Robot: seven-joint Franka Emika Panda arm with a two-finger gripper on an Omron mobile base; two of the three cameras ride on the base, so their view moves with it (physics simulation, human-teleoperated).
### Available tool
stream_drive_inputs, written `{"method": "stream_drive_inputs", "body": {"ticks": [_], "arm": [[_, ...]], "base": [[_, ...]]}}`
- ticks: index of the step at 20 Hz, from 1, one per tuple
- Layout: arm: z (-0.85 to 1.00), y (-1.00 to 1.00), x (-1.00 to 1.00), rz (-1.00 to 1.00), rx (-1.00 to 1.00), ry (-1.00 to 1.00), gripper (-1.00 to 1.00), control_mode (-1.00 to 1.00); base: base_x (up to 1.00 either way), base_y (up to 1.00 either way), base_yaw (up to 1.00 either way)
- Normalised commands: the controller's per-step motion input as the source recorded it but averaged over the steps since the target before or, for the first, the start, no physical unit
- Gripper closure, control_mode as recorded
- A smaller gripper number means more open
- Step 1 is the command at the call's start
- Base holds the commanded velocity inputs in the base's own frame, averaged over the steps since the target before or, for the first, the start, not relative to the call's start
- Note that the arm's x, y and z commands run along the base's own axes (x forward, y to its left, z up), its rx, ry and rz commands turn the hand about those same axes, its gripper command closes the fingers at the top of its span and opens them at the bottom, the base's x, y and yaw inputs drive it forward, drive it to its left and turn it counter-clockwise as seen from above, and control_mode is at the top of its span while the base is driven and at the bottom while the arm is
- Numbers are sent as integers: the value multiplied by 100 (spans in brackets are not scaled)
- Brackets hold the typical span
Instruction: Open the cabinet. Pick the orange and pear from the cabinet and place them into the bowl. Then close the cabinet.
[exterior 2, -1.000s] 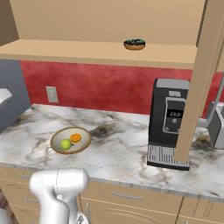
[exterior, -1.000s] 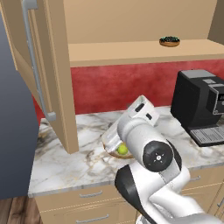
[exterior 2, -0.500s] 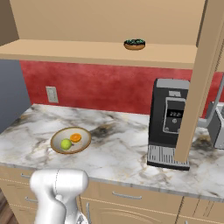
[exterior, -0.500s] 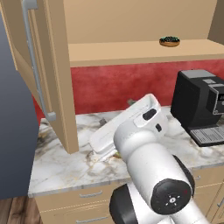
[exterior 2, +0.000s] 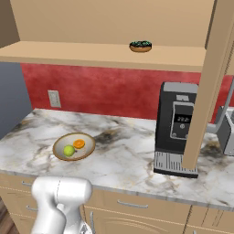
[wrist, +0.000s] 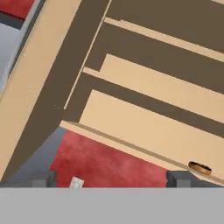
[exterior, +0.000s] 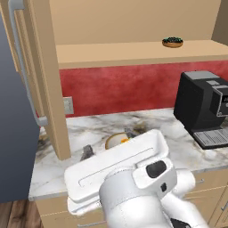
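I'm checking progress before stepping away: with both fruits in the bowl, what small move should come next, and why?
Probably reach the open gripper toward the left door's handle to start closing the cabinet. The orange and pear already lie in the bowl, and both doors stand open.

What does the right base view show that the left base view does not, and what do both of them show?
Right base view alone: the small yellow-green pear lying beside the bright orange fruit in the shallow tan bowl.
Left base view alone: the open light wooden cabinet door with its long silver bar handle.
Both: the black coffee machine, the small dark donut on the shelf, and the marble counter.
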Motion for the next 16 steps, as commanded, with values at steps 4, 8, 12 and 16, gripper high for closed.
{"method": "stream_drive_inputs", "body": {"ticks": [4, 8, 12, 16], "arm": [[15, -1, -99, 0, 8, -21, -100, -100], [84, 3, -95, 1, 11, -34, -100, -100], [50, 42, -25, 0, 4, -33, -100, -100], [0, 30, 7, -8, 0, -6, -100, -100]], "base": [[0, 0, 0], [0, 0, 0], [0, 0, 0], [0, 0, 0]]}}
